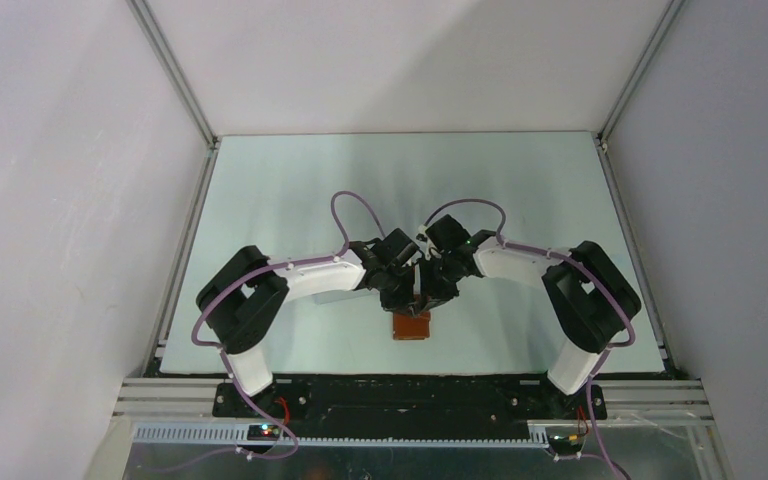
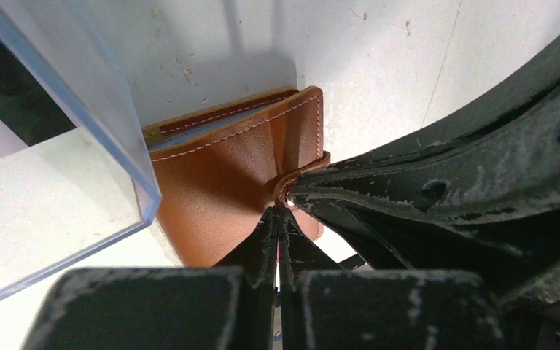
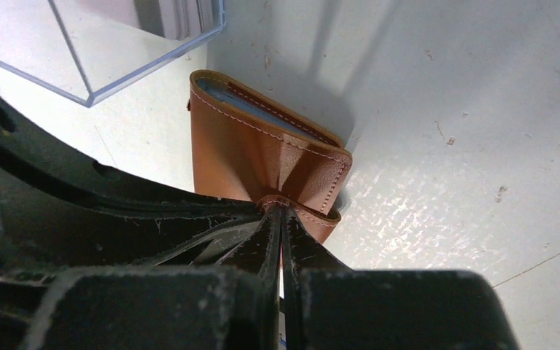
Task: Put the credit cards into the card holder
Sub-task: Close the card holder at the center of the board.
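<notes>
Pale scuffed table [image 1: 290,190] and white walls frame the work. Our left gripper [image 2: 277,213] has its fingers pressed nearly together, nipping the wallet [image 2: 219,175] toward its far edge. The right gripper [image 3: 281,211] is closed just as tight on the snap-tab end. The two pairs of tips meet almost nose to nose, the right at the left one's 2 o'clock.

From overhead the wallet [image 1: 411,325] sits toward 6 o'clock on the table, just below the joined wrists. It is folded, with the blue-grey pockets showing only as a sliver along the far edge.

We judge the leather light, soft and floppy. It already puckers where the tips bite, so we would hold one flap by its stitched edge and peel the other.

A clear box [image 3: 117,58] stands near its 11 o'clock. We see no cards for certain.
</notes>
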